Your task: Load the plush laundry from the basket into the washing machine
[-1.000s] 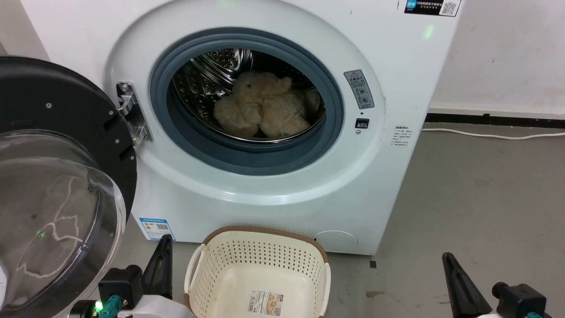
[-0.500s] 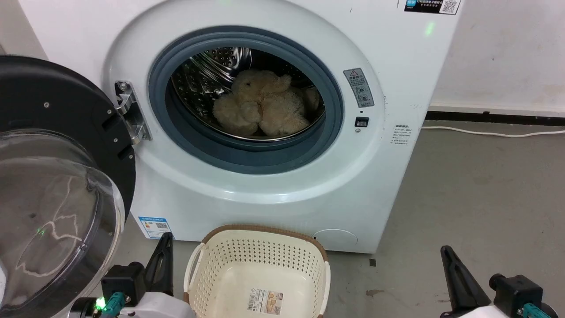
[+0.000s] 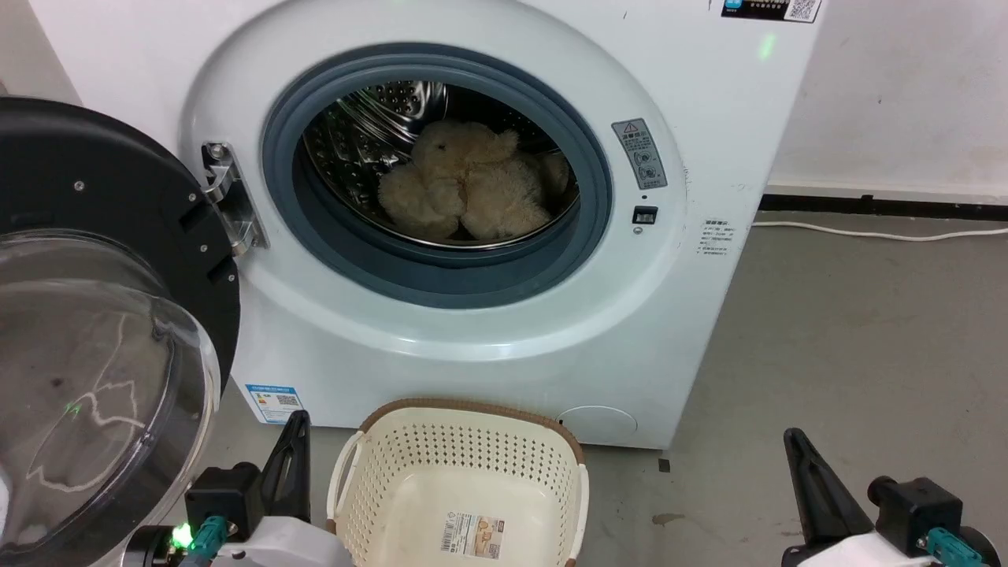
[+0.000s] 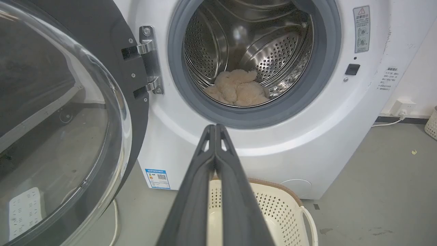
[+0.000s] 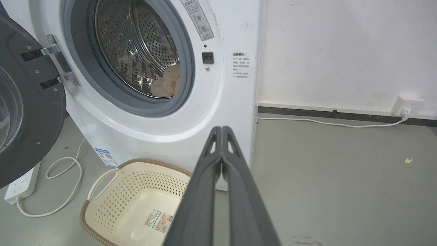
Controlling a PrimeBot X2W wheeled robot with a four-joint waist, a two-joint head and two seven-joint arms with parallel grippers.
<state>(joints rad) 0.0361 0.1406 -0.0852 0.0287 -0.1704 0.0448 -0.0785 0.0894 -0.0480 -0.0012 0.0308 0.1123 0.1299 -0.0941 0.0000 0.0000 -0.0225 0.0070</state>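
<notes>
The cream plush laundry (image 3: 465, 189) lies heaped on the floor of the steel drum inside the white washing machine (image 3: 693, 102); it also shows as the plush (image 4: 237, 89) and, at the gasket's edge, the plush (image 5: 167, 83). On the floor in front stands the basket (image 3: 465, 413) with a label on its bottom. My left gripper (image 3: 296, 421) is shut with nothing in it, low beside the basket's left side, its fingers (image 4: 215, 131) pressed together. Right of the basket my right gripper (image 3: 791, 439) is shut and holds nothing, fingers (image 5: 221, 133) touching.
The washer's black-rimmed domed door (image 3: 94, 354) hangs wide open at the left, close to my left arm. A white cable (image 3: 866, 233) runs along the wall base to a socket (image 5: 408, 102). A power strip (image 5: 18, 182) and its cord lie on the grey floor.
The whole head view has drifted slightly, so the camera has moved; both grippers sit a little higher in it. The plush and basket have not moved.
</notes>
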